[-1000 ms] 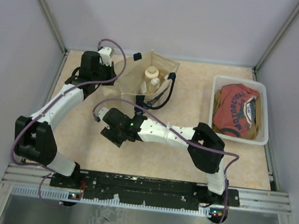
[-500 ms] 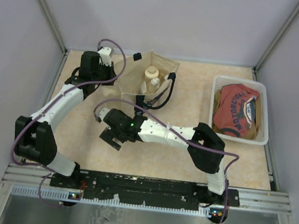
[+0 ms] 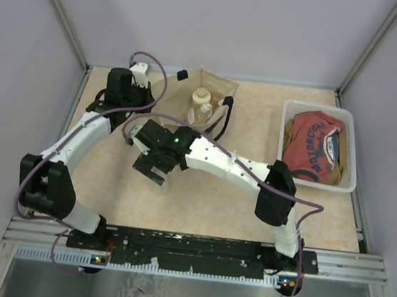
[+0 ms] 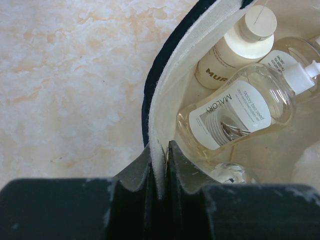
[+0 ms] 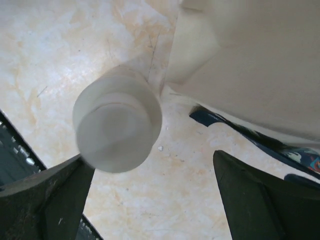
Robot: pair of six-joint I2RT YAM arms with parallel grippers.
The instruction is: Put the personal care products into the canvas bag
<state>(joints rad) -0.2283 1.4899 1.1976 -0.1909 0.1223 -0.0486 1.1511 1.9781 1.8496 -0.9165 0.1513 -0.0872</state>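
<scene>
The canvas bag stands open at the back of the table, with a cream bottle and a clear one inside. My left gripper is shut on the bag's rim. Its wrist view shows an amber pump bottle and a cream bottle lying in the bag. My right gripper hangs open in front of the bag. In its wrist view a squat white jar, slightly blurred, sits against the left finger, free of the right one. The right gripper holds nothing.
A white tub with a red shirt stands at the right. The bag's cream side and a navy strap lie just beyond the right fingers. Grey walls close the back and both sides.
My right gripper went from partly open to wide open and shifted up toward the bag, its elbow rising. The left arm kept its hold on the rim.
</scene>
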